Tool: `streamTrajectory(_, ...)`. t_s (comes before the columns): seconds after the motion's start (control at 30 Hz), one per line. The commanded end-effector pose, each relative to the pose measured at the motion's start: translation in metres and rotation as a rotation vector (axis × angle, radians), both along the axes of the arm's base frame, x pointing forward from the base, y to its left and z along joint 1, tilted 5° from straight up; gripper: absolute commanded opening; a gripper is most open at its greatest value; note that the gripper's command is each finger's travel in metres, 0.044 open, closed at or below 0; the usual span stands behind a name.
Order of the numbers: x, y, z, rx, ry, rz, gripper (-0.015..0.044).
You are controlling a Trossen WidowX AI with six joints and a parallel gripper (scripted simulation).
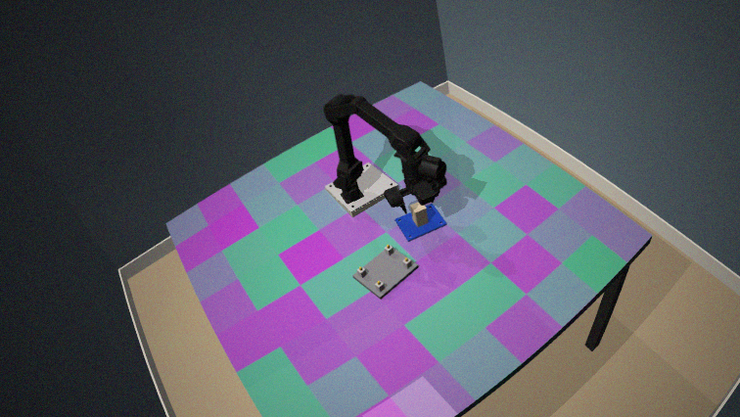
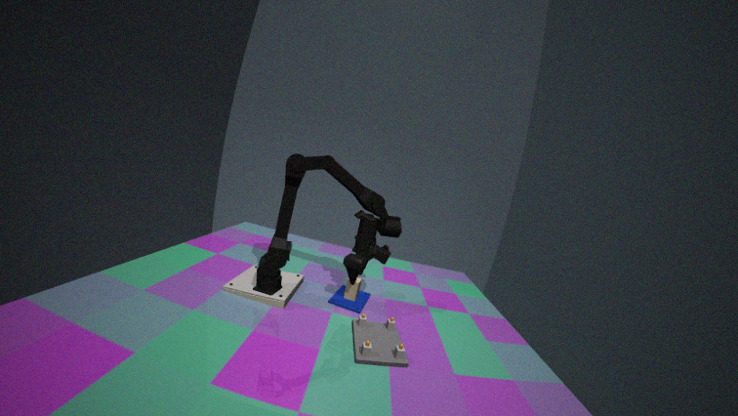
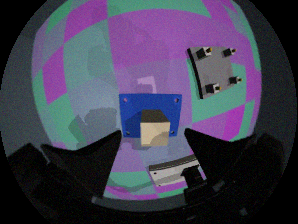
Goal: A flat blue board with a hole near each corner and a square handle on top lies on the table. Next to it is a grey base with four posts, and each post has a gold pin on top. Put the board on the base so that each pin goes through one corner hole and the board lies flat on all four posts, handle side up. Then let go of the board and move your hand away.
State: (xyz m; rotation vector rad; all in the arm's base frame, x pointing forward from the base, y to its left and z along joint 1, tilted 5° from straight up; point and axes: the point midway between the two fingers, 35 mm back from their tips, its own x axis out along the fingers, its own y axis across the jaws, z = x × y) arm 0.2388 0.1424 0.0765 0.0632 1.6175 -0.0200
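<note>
The blue board (image 1: 407,230) (image 2: 339,298) (image 3: 132,111) lies flat on the table, its tan square handle (image 1: 420,216) (image 2: 352,291) (image 3: 154,134) standing up from its middle. My gripper (image 1: 417,207) (image 3: 154,132) is open and points down just above the board. In the wrist view its fingers stand wide, one on each side of the handle with gaps between. In the top view the far fingertip is hidden. The grey base (image 1: 386,269) (image 2: 379,337) (image 3: 217,70) lies beside the board, apart from it. Its four posts with gold pins point up, bare.
The arm's white mounting plate (image 1: 370,190) (image 2: 241,286) (image 3: 172,175) is on the table behind the board and base, near the board. The patchwork table top (image 1: 444,336) (image 2: 268,361) carries them all. Its right edge (image 1: 575,315) shows in the top view.
</note>
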Motion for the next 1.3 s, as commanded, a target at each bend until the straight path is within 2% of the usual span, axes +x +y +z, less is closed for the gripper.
streamTrajectory(0.0,-0.002,0.0,-0.008,-0.001,0.008,-0.006,0.044)
streamTrajectory(0.93,-0.007,0.0,-0.05,-0.001,0.009,-0.006,0.044)
streamTrajectory(1.27,-0.007,0.0,-0.05,-0.001,0.009,-0.006,0.0177)
